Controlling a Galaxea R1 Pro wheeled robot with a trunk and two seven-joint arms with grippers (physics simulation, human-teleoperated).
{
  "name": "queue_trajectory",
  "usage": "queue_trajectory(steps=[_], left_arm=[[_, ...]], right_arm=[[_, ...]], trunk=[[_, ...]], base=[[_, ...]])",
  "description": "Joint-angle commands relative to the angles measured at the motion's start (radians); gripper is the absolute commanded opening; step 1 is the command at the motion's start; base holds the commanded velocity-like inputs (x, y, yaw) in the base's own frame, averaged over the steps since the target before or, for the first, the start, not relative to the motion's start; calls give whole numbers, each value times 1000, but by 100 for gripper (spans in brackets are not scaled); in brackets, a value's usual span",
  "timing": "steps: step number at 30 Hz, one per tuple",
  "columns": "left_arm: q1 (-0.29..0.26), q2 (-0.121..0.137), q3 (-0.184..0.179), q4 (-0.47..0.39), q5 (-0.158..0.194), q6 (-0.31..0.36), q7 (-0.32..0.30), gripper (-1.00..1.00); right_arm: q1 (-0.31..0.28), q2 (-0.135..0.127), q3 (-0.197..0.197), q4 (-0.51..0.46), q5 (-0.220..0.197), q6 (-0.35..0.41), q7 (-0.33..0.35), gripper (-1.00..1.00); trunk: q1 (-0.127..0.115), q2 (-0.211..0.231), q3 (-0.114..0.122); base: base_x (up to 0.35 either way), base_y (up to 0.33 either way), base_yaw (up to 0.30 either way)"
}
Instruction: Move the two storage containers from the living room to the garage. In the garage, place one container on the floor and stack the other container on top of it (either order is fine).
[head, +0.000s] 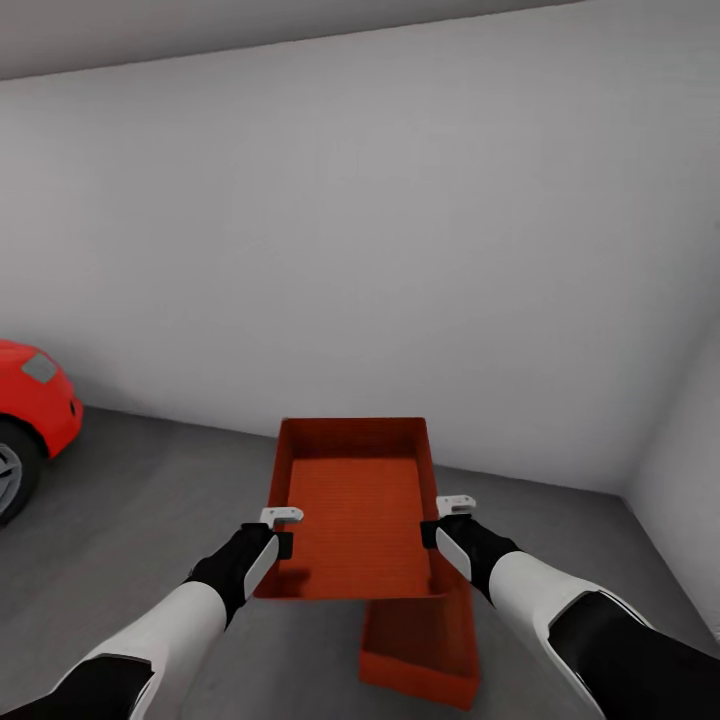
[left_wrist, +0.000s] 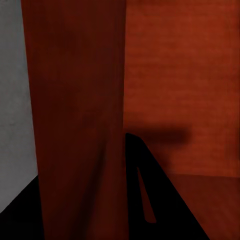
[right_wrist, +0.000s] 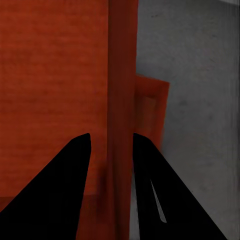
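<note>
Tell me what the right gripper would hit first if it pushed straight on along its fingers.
The right gripper straddles the held container's side wall, so that wall blocks it at once. Beyond lie the lower container and the grey floor; depth is unclear.

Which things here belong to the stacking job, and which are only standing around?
Belonging to the job:
- held container, gripped on its two side walls
- second container, on the floor below it
- left tool, shut on the held container's wall
- right tool, shut on the opposite wall

Just standing around:
- red car
- white wall
</note>
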Motion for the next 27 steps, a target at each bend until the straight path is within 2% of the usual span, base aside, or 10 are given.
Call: queue_trajectory(steps=[1, 12, 16, 27], left_arm=[[0, 6, -29, -4, 10, 4, 10, -100], [0, 6, -28, -4, 10, 3, 10, -100], [0, 6, -29, -4, 10, 3, 10, -100], [-1, 6, -28, -5, 10, -3, 8, -100]], right_arm=[[-1, 0, 27, -1, -46, 3, 5, -100], [-1, 0, 27, -1, -47, 3, 5, -100], [-1, 0, 26, -1, -47, 3, 5, -100], [-1, -2, 25, -1, -47, 2, 5, -100]], trunk=[[1, -2, -2], [1, -2, -2], [1, -2, -2], [1, -2, -2]], base=[[322, 0, -242], [322, 0, -239], [299, 0, -79], [43, 0, -66]])
